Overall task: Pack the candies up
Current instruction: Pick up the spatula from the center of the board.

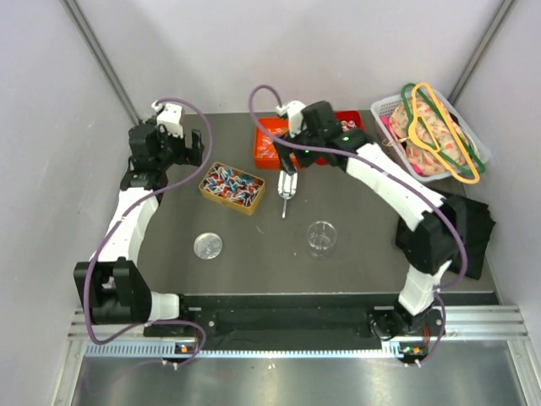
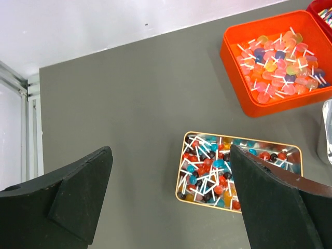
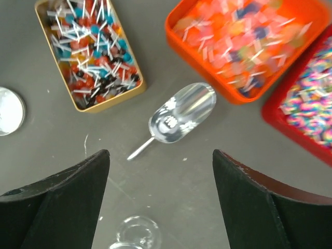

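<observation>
The candies (image 2: 212, 168) are small red, blue and dark sweets on white sticks, filling a gold tin (image 1: 231, 188) left of centre. More candies fill an orange tray (image 3: 244, 46) and a red tray (image 3: 306, 104) beside it. A metal scoop (image 3: 181, 114) lies empty on the table between the tin and the orange tray. My right gripper (image 3: 161, 153) hangs open well above the scoop, with nothing between its fingers. My left gripper (image 2: 170, 150) is open and empty, raised left of the gold tin (image 2: 185, 194).
A clear glass jar (image 1: 321, 237) stands near the front centre, its round lid (image 1: 207, 245) lying to the left. A white basket (image 1: 385, 108) with cloth and coloured hangers sits at the back right. Dark fabric (image 1: 478, 228) lies on the right edge.
</observation>
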Controlling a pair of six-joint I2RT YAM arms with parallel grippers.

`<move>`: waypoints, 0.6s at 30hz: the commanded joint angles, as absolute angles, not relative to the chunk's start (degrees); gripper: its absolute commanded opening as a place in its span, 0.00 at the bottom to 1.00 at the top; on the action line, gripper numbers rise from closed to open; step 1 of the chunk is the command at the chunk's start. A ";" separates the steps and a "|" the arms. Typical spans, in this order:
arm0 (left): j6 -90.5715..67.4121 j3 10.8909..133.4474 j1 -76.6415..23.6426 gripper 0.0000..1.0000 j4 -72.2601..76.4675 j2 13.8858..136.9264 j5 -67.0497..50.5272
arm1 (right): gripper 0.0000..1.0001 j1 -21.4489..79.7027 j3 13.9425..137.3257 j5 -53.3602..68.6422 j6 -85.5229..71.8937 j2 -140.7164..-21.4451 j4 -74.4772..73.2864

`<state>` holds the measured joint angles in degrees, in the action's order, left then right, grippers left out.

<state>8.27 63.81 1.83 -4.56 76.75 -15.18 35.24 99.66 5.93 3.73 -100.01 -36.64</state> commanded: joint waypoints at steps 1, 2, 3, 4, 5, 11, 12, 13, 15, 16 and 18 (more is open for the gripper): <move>9.05 62.32 1.93 0.99 2.20 74.79 -15.38 | 0.79 39.27 103.89 0.89 0.44 -102.82 -38.32; 9.14 62.05 1.93 0.99 2.37 74.79 -15.03 | 0.78 40.07 103.71 0.70 0.44 -103.44 -38.32; 9.49 61.44 1.93 0.99 2.55 74.97 -14.68 | 0.77 40.51 103.19 0.62 0.44 -104.75 -38.41; 9.58 61.17 1.93 0.99 2.81 75.06 -14.42 | 0.76 41.30 102.84 0.62 -1.13 -105.37 -38.41; 9.75 60.82 1.93 0.99 3.33 74.97 -14.07 | 0.74 41.66 102.48 0.88 -1.58 -105.90 -38.23; 9.76 58.01 1.93 0.99 5.71 73.92 -13.36 | 0.69 43.85 100.11 1.93 -4.30 -110.65 -37.18; 9.84 57.66 1.93 0.99 6.15 74.00 -13.27 | 0.68 43.86 99.50 2.02 -5.09 -111.00 -36.83; 9.76 57.48 1.85 0.99 6.24 74.09 -13.10 | 0.68 43.94 99.14 2.11 -5.36 -111.44 -36.57; 9.76 57.48 1.93 0.99 6.68 74.70 -12.31 | 0.64 44.12 97.74 2.20 -6.15 -112.32 -36.04; 9.84 57.48 1.93 0.99 6.77 74.71 -11.43 | 0.63 44.21 97.39 2.46 -6.41 -112.67 -35.95; 9.76 57.13 1.93 0.99 7.47 75.06 -10.81 | 0.61 44.12 96.86 2.46 -6.94 -113.55 -35.60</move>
<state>9.19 57.58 1.83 2.07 76.23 -12.86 43.44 97.82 2.48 -4.36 -112.44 -37.95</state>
